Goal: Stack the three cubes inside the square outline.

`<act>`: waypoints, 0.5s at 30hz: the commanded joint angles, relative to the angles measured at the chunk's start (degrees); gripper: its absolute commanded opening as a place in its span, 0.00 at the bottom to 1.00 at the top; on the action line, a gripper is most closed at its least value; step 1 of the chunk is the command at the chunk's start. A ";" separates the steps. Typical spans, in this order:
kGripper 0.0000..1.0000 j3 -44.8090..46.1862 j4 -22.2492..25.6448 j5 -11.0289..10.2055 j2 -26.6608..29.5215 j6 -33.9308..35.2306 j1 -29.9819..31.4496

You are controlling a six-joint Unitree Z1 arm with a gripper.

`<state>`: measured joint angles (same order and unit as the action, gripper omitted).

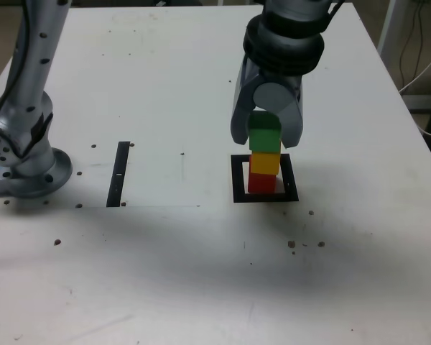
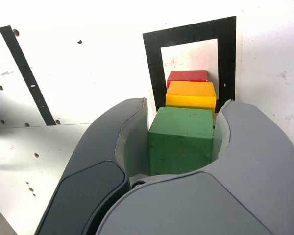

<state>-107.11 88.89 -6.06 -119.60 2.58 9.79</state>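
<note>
Stacked three high on a white table (image 1: 165,273): red cube (image 1: 261,182) at the bottom, yellow cube (image 1: 264,163) in the middle, green cube (image 1: 264,132) on top, all matte and solid-coloured, the green one slightly larger than the two beneath. Standing inside the square outline (image 1: 238,180), a flat black frame with a white centre, right of the table's middle in the exterior view. Red base resting within the white centre, toward the frame's near side in the wrist view, where red cube (image 2: 187,76), yellow cube (image 2: 191,95) and green cube (image 2: 181,139) line up beneath the camera, framed by the square outline (image 2: 153,68).

Reaching down from the far edge of the table: the grey gripper (image 1: 266,133), pointed nearly straight down over the stack. Jaws set on either side of the green cube, one at each side face; in the wrist view the gripper (image 2: 179,142) shows one jaw seemingly against the cube and a narrow gap at the other, so cannot tell whether clenched or released.

Lying flat well to the left in the exterior view: a narrow black strip (image 1: 119,173). Bolted near the left edge: the arm's grey base (image 1: 29,169).
</note>
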 commanded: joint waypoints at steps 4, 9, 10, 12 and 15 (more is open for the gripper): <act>0.60 0.49 -0.48 -0.25 -0.37 -0.42 -0.04; 0.91 1.26 -1.33 -0.13 -0.29 -1.02 -0.04; 0.93 1.45 -1.43 -0.11 -0.26 -1.04 -0.04; 0.94 1.73 -1.56 -0.09 -0.21 -1.07 -0.04; 0.95 2.02 -1.65 -0.10 -0.15 -1.08 -0.04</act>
<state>-105.26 87.39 -6.16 -119.67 1.57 9.79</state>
